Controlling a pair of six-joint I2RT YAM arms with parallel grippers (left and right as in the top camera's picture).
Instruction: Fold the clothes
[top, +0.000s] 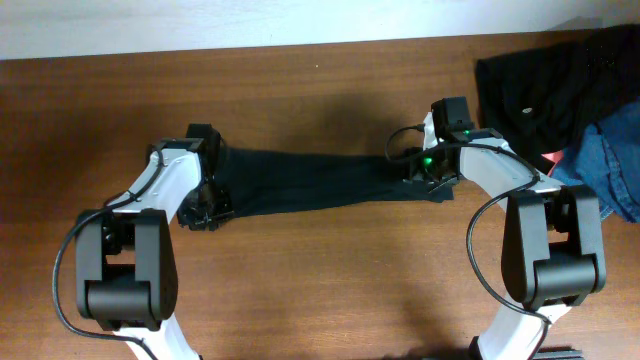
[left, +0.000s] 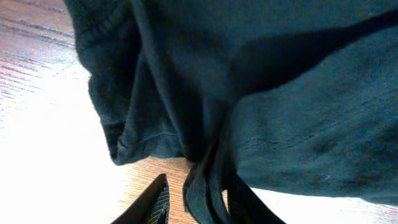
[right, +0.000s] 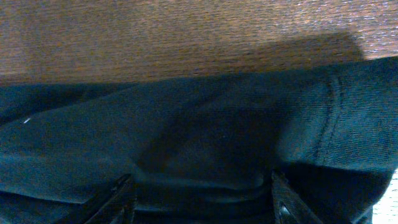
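Wooden table (top: 300, 290): T-shirt (top: 310, 180) stretched left-right (long axis), left claw (top: 210, 203) closing at one end, right claw (top: 432, 180) open at the other.

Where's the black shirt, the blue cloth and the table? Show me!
black shirt (top: 320, 182): overhead view, middle of the stretched fabric.
blue cloth (top: 620, 165): overhead view, its folds at the right edge.
table (top: 300, 290): overhead view, bare wood below the shirt.

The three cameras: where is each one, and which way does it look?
Overhead: above the table, looking straight down at the black T-shirt stretched between left gripper and right gripper; both arms show.
Left wrist: on the left arm, facing past its fingers at bunched shirt.
Right wrist: on the right arm, facing past its fingers at shirt and table.
All three share the T-shirt.
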